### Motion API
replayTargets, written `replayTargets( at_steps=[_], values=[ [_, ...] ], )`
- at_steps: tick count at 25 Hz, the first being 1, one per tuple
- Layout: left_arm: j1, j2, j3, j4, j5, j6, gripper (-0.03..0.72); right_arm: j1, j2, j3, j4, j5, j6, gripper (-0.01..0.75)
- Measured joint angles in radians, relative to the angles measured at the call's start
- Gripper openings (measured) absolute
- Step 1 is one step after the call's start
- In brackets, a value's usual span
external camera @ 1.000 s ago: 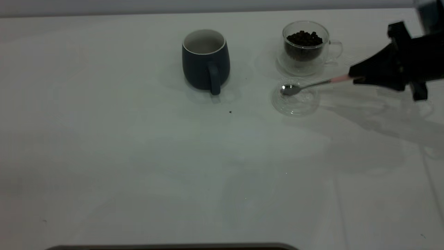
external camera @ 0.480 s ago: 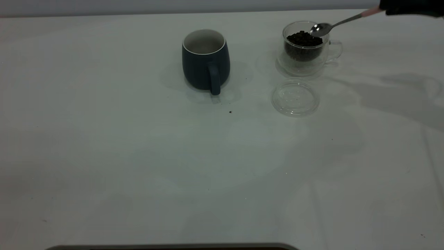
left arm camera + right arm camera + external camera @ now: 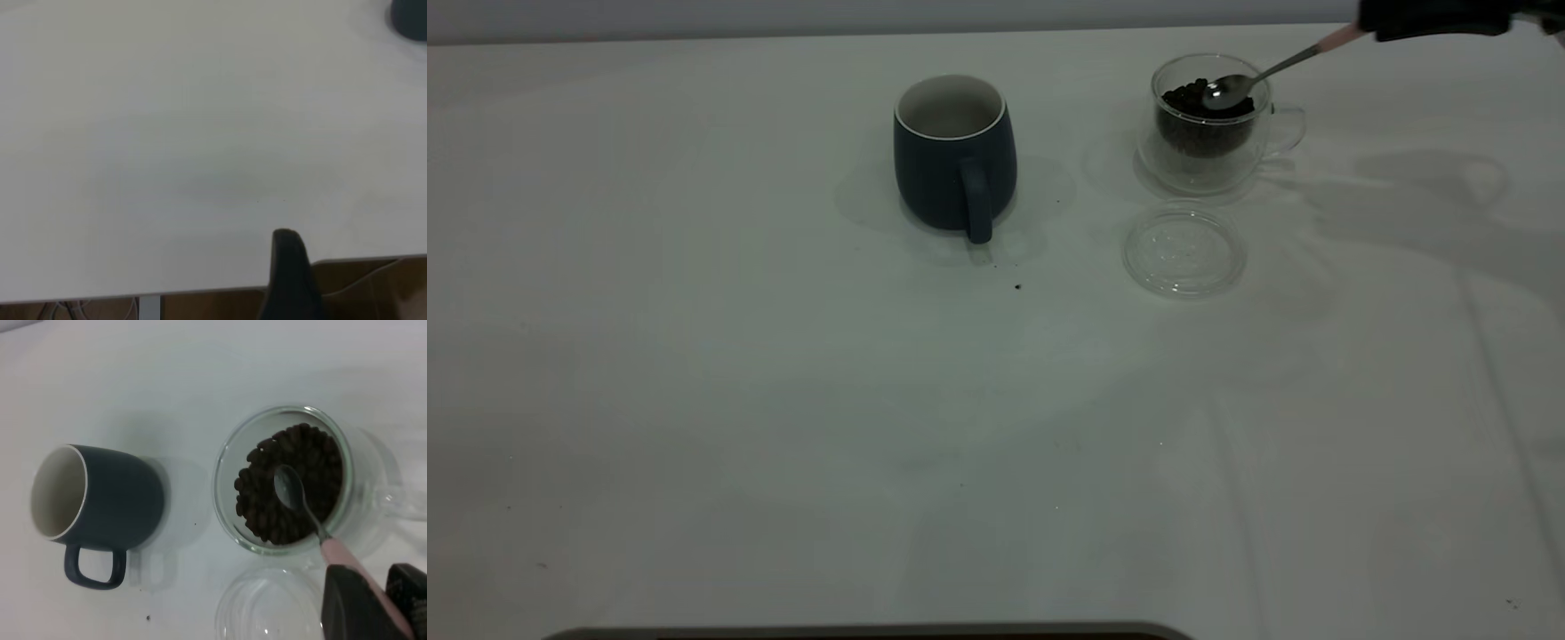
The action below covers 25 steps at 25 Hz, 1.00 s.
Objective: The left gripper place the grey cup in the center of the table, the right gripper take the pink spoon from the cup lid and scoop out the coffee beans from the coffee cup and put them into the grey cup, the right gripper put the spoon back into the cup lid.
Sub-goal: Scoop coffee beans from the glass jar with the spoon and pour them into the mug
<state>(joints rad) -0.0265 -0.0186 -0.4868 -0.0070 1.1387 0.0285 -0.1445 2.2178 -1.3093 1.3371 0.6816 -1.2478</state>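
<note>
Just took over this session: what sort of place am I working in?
Probably a lab test bench dressed as a coffee corner: a bare white table holding only a grey cup, a coffee cup of beans, its lid, and loose cables under the table edge.

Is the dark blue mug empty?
Yes, the dark blue-grey ceramic mug is empty: the right wrist view shows only its bare white inside.

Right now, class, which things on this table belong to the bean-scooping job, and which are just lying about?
In the job:
- right gripper, holding the pink spoon
- coffee cup with coffee beans
- grey cup
- cup lid
- table

Lying about:
- dark speck near the grey cup
- left gripper, idle at the table edge
</note>
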Motion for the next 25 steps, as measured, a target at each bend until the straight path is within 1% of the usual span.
replayTargets(
  at_steps=[4,9,16,25],
  values=[
    [0.0,0.0,0.0,0.0,0.0,0.002,0.567,0.027,0.044,-0.035,0.009,-0.031,0.001,0.11],
    [0.0,0.0,0.0,0.0,0.0,0.002,0.567,0.031,0.102,-0.062,0.077,-0.025,0.001,0.11],
    [0.0,0.0,0.0,0.0,0.0,0.002,0.567,0.024,0.145,-0.064,0.134,0.037,0.023,0.11],
    [0.0,0.0,0.0,0.0,0.0,0.002,0.567,-0.043,0.157,-0.064,0.121,0.159,0.125,0.11]
  ],
)
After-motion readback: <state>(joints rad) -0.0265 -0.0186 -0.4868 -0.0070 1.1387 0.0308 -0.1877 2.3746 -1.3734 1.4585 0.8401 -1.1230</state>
